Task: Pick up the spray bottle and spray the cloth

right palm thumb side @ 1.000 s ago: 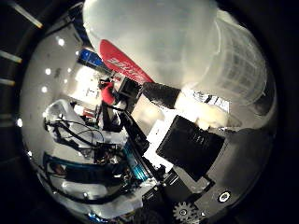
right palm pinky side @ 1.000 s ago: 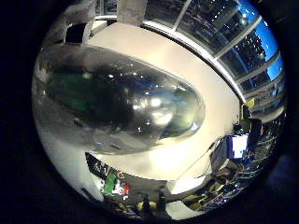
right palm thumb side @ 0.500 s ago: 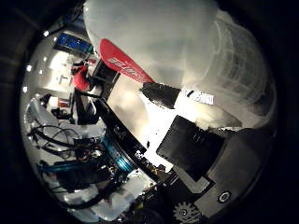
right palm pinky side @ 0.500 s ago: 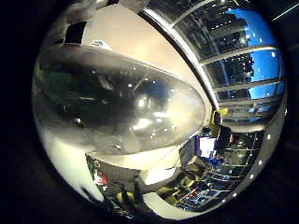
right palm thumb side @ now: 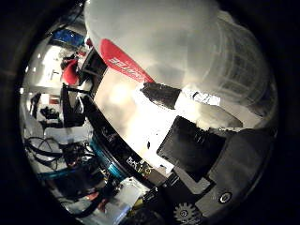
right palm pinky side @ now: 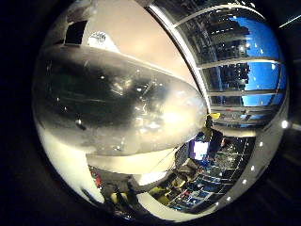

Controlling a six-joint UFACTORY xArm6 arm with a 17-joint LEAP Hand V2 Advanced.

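We see the translucent, pale plastic spray bottle [right palm pinky side: 117,108] right up against the palm: its rounded clear body fills most of the little-finger-side view, w/ room lights glinting off the glossy surface. In the thumb-side view the same bottle's upper part looms large, whitish and cloudy, w/ a red label strip on it and a ribbed, clear section off to one side.

The white and black robot hand [right palm thumb side: 201,154] shows in the thumb-side view as blocky black and white parts lying along the bottle, w/ a small gear visible near the view's edge. One black-tipped finger [right palm thumb side: 159,93] rests against the bottle's surface just beside the red strip. So we read the hand as wrapped round the bottle, fingers curled onto it; how tight the hold is, we can't tell.

The bottle looks to be in the air, not on any surface: past it, in the little-finger-side view, we see a pale floor w/ a small white patterned thing and, beyond that, big dark windows [right palm pinky side: 240,61] w/ blue patches. Below the bottle there's a cluttered room area w/ a lit screen [right palm pinky side: 200,149].

We can't find the cloth in either view.
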